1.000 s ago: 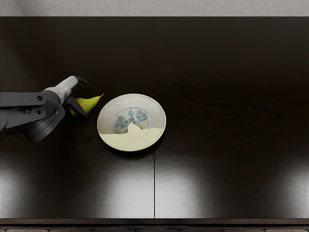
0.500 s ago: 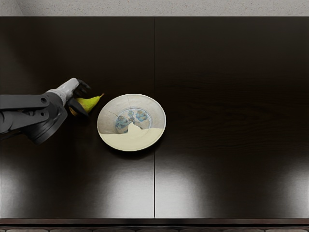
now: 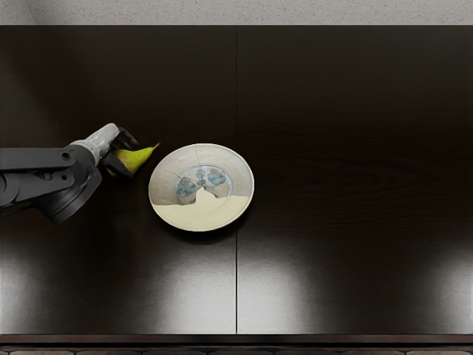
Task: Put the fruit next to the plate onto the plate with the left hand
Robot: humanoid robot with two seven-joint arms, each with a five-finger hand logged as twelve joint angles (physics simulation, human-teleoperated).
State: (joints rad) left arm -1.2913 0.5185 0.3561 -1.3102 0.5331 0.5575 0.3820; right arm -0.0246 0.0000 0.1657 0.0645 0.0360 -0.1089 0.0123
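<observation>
The left hand (image 3: 116, 150) grips the pear (image 3: 140, 156) just beside the plate (image 3: 201, 215).

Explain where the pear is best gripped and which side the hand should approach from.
Grip the pear by its broad end, coming from the left. It lies on its side, thin tip pointing at the plate, so the thick body faces the left hand, whose fingers curl around it.

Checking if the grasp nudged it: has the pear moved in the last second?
No. The pear keeps its spot by the plate's left rim; only the left hand closed its fingers around it.
</observation>
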